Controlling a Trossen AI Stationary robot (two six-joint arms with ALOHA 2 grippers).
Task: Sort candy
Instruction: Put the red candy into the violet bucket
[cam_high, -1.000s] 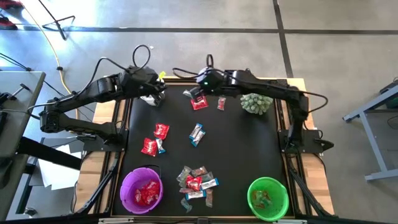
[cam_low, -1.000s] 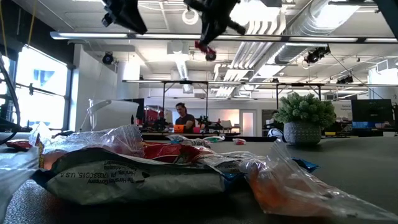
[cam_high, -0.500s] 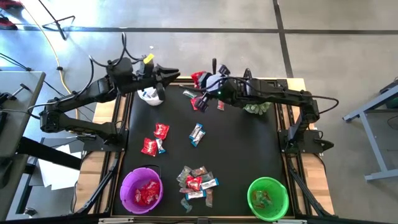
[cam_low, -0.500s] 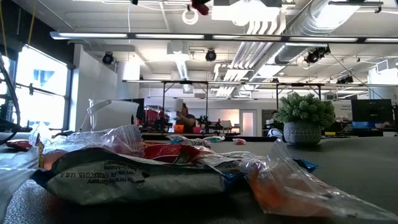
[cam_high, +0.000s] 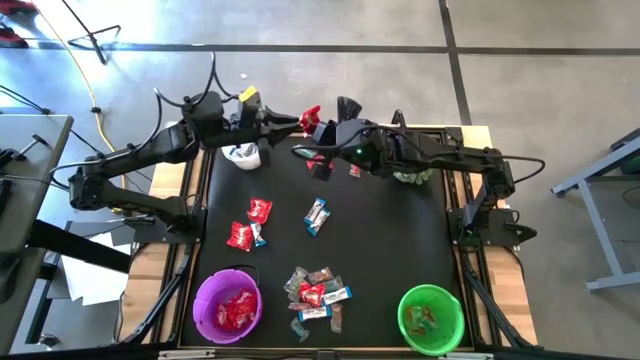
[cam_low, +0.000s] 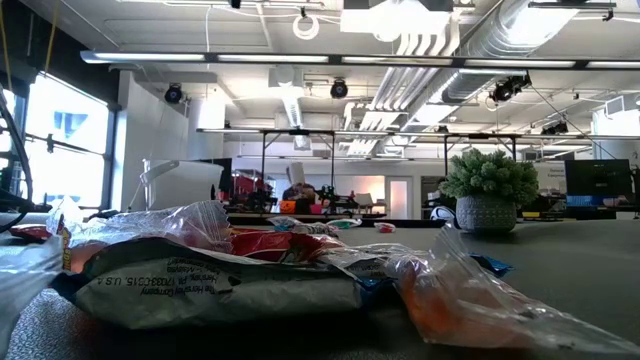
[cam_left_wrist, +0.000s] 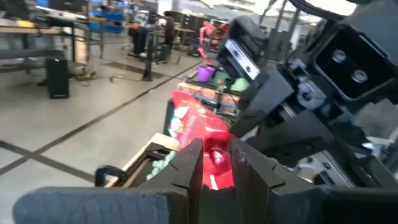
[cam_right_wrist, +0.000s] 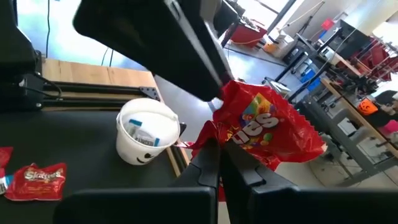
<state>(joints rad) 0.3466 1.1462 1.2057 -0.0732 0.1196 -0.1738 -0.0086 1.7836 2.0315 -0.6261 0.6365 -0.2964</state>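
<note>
Here we hold one red candy packet (cam_high: 309, 116) aloft over the surface's far edge, right fingers (cam_right_wrist: 206, 163) clamped on it and left fingers still open around its edge.

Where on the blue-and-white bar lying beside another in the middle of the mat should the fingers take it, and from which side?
Grip the blue-and-white bar across its narrow middle, coming straight down from above. It lies flat and slanted with another such bar right beside it, so close across its long axis. Only the right gripper holds a red packet.
</note>
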